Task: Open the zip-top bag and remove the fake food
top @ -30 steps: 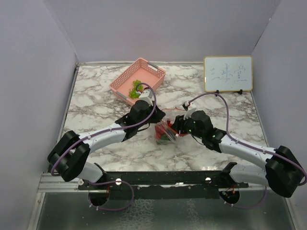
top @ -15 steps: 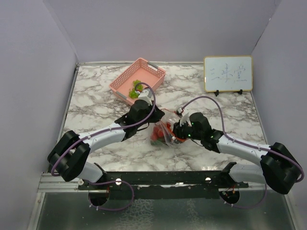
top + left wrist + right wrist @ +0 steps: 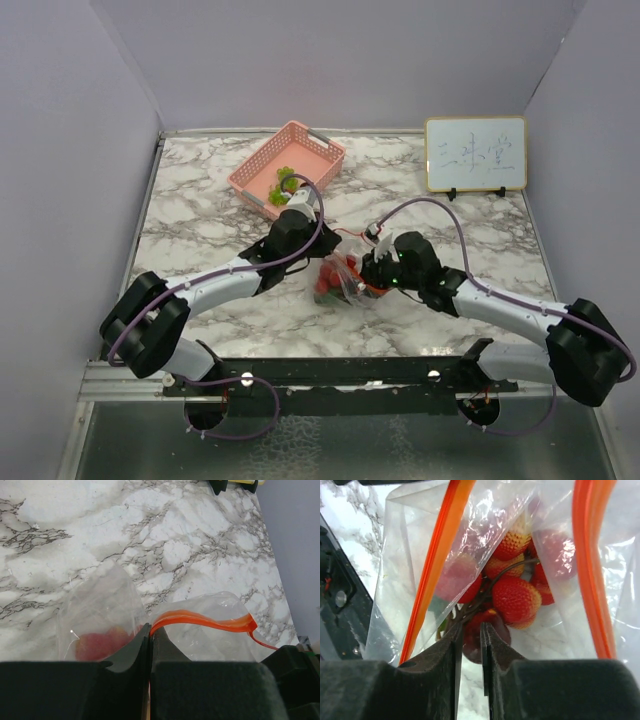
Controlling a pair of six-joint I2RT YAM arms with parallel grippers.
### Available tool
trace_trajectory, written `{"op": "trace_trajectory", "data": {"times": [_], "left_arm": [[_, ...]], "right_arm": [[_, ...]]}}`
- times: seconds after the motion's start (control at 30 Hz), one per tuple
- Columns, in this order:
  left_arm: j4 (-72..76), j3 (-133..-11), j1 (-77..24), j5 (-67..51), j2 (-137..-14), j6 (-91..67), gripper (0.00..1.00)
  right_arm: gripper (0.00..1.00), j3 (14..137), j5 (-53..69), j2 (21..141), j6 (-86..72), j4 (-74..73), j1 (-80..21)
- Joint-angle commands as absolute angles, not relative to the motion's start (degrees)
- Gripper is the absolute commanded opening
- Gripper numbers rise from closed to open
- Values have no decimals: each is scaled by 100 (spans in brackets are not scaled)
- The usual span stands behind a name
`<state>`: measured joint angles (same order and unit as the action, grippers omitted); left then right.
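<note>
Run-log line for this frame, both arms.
left gripper: shut on zip-top bag edge | right gripper: slightly open at bag mouth | bag mouth: open

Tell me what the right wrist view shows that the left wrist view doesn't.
Right wrist only: the right gripper, jaws slightly open at the parted mouth, and the glossy red plastic fake food in sharp detail. Left wrist only: the left gripper, jaws shut on the thin red-orange zip strip. Both: the see-through plastic zip-top bag, its strip and the grey-veined marble table; the left shows the food only as a red blur.
</note>
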<state>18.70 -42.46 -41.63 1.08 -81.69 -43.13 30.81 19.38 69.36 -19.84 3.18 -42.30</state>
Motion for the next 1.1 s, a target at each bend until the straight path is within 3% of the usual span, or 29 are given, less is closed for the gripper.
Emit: {"op": "trace_trajectory", "data": {"times": [0.0, 0.07, 0.13, 0.87, 1.07], "left_arm": [[2004, -4063, -4047, 377, -7988, -4199, 0], [2004, -4076, -4042, 357, -8013, -4193, 0], [2004, -4120, -4036, 332, -8050, -4183, 0], [1893, -4302, -4026, 308, -8102, -4100, 0], [1909, -4273, -4025, 369, -8106, -4101, 0]], "right_arm": [[32, 3222, 1662, 6680, -2121, -17, -4245], [41, 3234, 1792, 6715, -2078, -16, -4245], [44, 3245, 1942, 6803, -2008, -4, -4245], [49, 2974, 3347, 7328, -1594, 56, -4245], [63, 3057, 3395, 7168, -1523, -456, -4245]]}}
